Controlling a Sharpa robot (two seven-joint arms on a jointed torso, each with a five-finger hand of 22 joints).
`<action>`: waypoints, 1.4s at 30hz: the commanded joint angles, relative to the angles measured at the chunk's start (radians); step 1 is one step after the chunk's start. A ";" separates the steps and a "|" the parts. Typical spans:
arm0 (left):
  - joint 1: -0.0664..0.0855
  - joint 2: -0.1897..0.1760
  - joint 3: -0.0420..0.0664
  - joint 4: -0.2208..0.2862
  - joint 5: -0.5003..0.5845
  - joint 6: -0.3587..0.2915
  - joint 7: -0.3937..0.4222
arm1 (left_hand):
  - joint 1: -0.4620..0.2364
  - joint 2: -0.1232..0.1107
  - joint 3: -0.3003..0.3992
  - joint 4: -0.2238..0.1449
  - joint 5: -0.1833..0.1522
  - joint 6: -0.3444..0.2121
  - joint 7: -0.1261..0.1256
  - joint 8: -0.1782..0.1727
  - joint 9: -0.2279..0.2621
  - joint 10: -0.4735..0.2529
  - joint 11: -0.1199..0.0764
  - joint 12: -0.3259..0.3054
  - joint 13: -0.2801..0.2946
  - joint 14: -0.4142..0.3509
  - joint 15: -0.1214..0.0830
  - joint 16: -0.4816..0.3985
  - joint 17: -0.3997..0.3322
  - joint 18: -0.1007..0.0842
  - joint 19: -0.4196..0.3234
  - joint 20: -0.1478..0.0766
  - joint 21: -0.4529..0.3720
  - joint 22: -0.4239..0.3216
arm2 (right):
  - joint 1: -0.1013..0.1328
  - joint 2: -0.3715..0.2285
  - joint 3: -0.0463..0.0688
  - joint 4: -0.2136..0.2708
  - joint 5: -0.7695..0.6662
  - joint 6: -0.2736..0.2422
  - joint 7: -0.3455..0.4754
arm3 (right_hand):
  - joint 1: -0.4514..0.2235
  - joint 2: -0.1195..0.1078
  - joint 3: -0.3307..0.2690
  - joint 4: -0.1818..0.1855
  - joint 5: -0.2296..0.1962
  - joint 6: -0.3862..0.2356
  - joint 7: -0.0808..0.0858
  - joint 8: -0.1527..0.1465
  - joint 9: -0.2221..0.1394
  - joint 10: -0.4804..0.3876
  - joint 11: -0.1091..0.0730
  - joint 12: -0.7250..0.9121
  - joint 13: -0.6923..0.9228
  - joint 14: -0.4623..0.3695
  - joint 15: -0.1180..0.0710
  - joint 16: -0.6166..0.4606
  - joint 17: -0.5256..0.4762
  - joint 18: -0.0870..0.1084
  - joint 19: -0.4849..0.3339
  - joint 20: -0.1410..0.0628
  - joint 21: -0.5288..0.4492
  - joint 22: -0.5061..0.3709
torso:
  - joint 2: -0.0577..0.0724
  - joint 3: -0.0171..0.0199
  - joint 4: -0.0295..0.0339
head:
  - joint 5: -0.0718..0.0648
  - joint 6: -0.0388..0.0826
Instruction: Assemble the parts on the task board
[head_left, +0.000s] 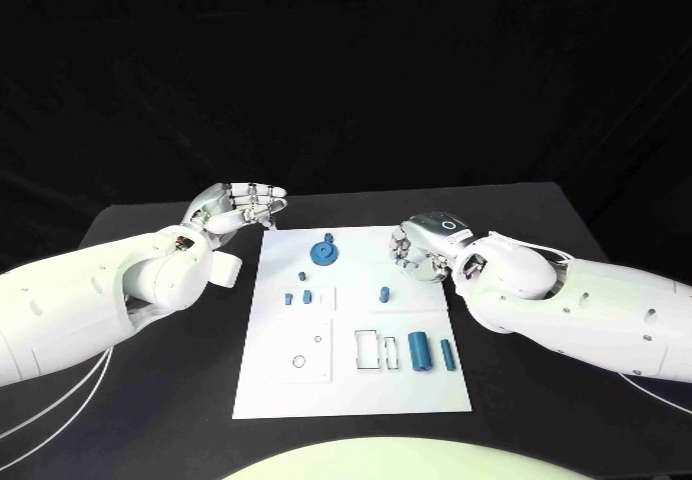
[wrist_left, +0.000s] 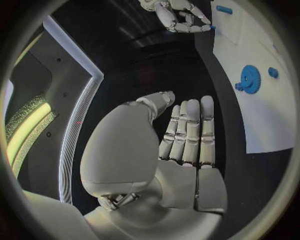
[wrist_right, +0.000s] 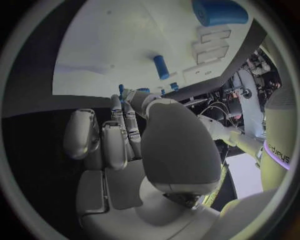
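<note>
The white task board (head_left: 274, 385) lies in the middle of the table. A blue gear (head_left: 326, 251) (wrist_left: 250, 79) rests near its far edge. Small blue pegs (head_left: 303, 275) (head_left: 384, 294) lie below the gear, and two blue cylinders (head_left: 418, 351) (head_left: 449, 352) lie side by side at the right. My left hand (head_left: 245, 207) (wrist_left: 187, 135) hovers off the board's far left corner with its fingers straight and nothing in it. My right hand (head_left: 418, 248) (wrist_right: 125, 135) hangs over the board's far right edge, fingers loosely bent, with a small blue peg held at their tips.
White raised frames and round holes (head_left: 307, 350) mark the board's lower half. Black table (head_left: 159, 400) surrounds the board on all sides, with a wide strip on the left and another on the right under my right forearm.
</note>
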 joint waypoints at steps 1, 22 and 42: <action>0.001 0.003 0.001 0.001 0.002 -0.002 0.004 | 0.003 0.006 -0.004 -0.003 0.000 -0.002 0.000 -0.001 0.000 -0.007 -0.002 0.006 0.001 -0.005 0.001 -0.003 -0.001 0.013 -0.002 0.005 -0.007 -0.001 | 0.001 -0.008 0.001 0.031 0.036 -0.040 0.004 | -0.004 0.006 -0.001 -0.005 -0.002 0.008 0.000 0.003 0.002 0.064 -0.057 0.002 0.012 0.035 -0.009 -0.004 0.001 -0.020 0.007 0.003 0.005 0.117 | 0.002 0.0003 -0.0003 | 0.004 0.002; 0.001 0.017 0.001 0.014 0.003 -0.008 0.009 | 0.003 0.006 -0.005 -0.004 0.000 -0.003 0.001 -0.001 0.000 -0.009 -0.001 0.006 0.001 -0.005 0.001 -0.004 -0.002 0.013 -0.002 0.006 -0.008 -0.001 | -0.085 0.119 -0.007 0.119 0.070 -0.033 0.053 | -0.006 0.008 0.006 -0.010 -0.005 0.005 0.001 0.000 0.003 0.064 -0.056 -0.004 0.013 0.035 -0.009 -0.005 -0.001 -0.018 0.004 0.002 -0.002 0.116 | 0.002 -0.0014 0.0026 | 0.110 -0.029; 0.001 0.035 0.001 0.020 0.005 -0.012 0.006 | 0.003 0.005 -0.007 -0.004 0.001 -0.004 0.001 -0.001 0.000 -0.011 -0.001 0.007 0.001 -0.006 0.002 -0.004 -0.002 0.013 -0.002 0.006 -0.009 -0.002 | -0.146 0.211 -0.018 0.043 0.066 -0.007 0.071 | -0.007 0.009 0.011 -0.014 -0.004 0.003 0.003 -0.002 0.003 0.064 -0.055 -0.008 0.014 0.035 -0.008 -0.004 -0.002 -0.018 0.003 0.002 -0.006 0.116 | 0.002 -0.0001 0.0018 | 0.177 -0.059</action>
